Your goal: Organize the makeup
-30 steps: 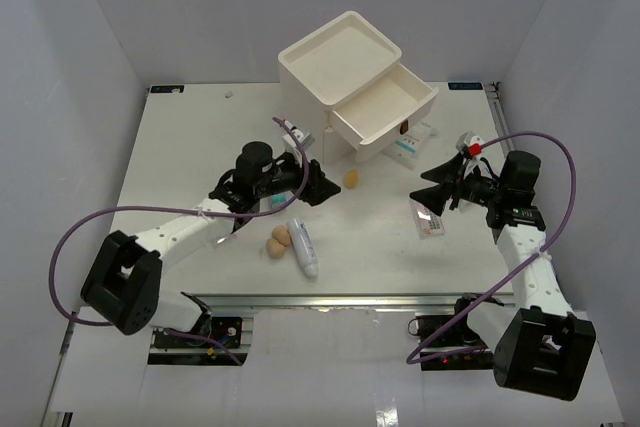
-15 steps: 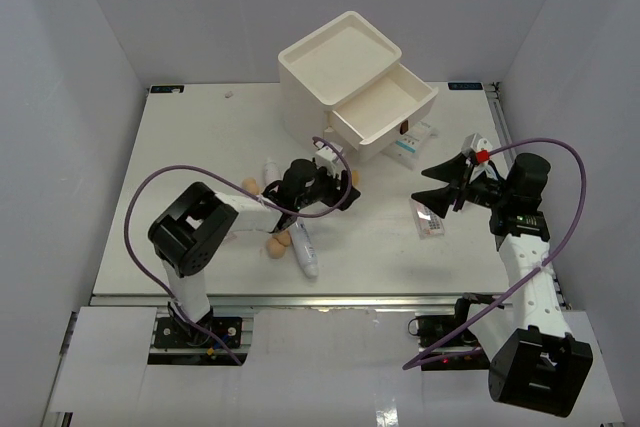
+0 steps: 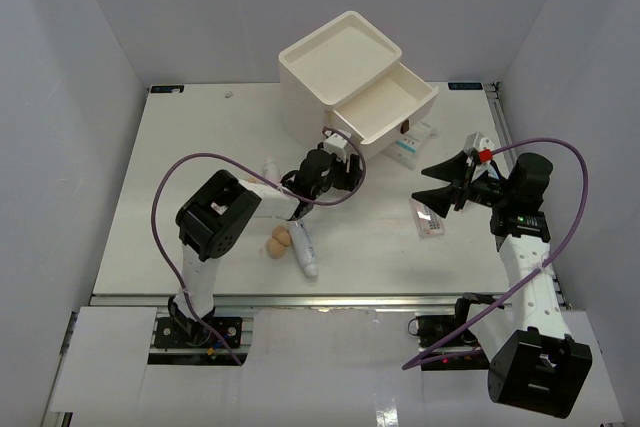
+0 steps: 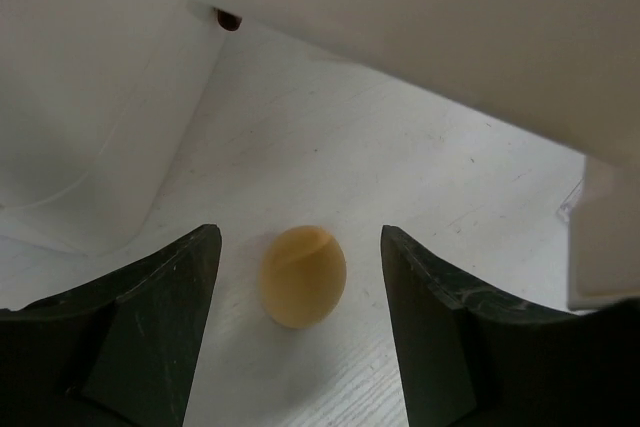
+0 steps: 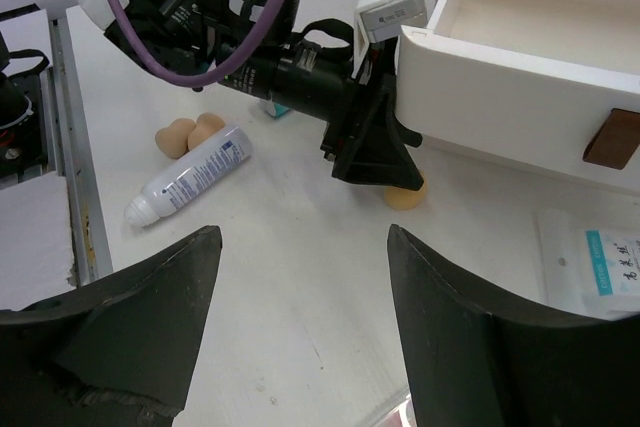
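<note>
A tan sponge (image 4: 304,275) lies on the table between the open fingers of my left gripper (image 4: 300,245), untouched. In the top view the left gripper (image 3: 347,174) sits low just in front of the white drawer box (image 3: 340,57) and hides that sponge. The right wrist view shows the sponge (image 5: 408,194) peeking out under those fingers. Two more sponges (image 3: 279,240) and a white tube (image 3: 304,250) lie nearer me. A second tube (image 3: 270,169) lies behind them. My right gripper (image 3: 420,185) is open and empty above a pink-print sachet (image 3: 431,218).
The box's top drawer (image 3: 385,112) is pulled open and overhangs the table above the left gripper. Blue-print sachets (image 3: 410,148) lie by the box's right side, also seen in the right wrist view (image 5: 600,262). The left arm's purple cable loops over the table.
My left arm has swung from the table's left toward the box, and its open gripper now straddles the lone sponge. The right arm has barely moved.
</note>
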Controlling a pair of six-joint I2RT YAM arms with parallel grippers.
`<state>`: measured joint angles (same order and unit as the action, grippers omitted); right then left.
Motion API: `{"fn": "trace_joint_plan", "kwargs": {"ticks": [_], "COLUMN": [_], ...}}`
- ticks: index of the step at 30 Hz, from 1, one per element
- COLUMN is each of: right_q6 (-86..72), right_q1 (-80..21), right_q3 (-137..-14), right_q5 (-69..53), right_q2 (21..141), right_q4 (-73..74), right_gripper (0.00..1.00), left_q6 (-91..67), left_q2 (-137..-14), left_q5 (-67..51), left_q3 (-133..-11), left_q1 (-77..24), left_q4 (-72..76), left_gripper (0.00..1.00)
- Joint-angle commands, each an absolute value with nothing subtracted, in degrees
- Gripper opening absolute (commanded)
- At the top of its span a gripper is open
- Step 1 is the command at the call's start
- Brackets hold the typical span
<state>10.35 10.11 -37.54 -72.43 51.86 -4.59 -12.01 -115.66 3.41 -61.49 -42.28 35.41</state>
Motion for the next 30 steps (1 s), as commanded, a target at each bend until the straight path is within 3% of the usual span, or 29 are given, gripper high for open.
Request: {"fn": "trace_joint_plan", "kwargs": {"ticks": [1, 8, 18, 23, 30], "right_q6": [9.0, 8.5, 8.4, 8.3, 8.1], "right_q1": [10.4, 10.5, 10.7, 10.8, 10.9], "right_q3": [-37.6, -37.5, -37.4, -37.4, -37.4], "right_q5": [-73.8, -73.7, -73.5, -73.5, -73.4], "right_q2": [51.4, 51.9, 51.9, 51.7, 51.6], "right_q4": [-7.2, -7.5, -7.6, -7.6, -7.6], "right_gripper": [0.74, 0.74, 0.74, 0.74, 0.74], "left_q6": [-12.7, -14.3, -15.1, -15.0, -18.3], "left_q2": [-117.6, -117.9, -112.8, -103.4, -86.4], "left_q5": [5.4, 4.7, 6.2, 6.7, 4.0], "left_q3": [-65.1, -64.0, -58.5, -52.6, -46.9], "left_q1": [-42.5, -42.4, -42.5, -42.5, -42.5], "left_q4": [32.9, 32.2, 32.4, 31.9, 28.2], "left_gripper": [0.7, 0.58, 0.13, 0.04, 0.01]}}
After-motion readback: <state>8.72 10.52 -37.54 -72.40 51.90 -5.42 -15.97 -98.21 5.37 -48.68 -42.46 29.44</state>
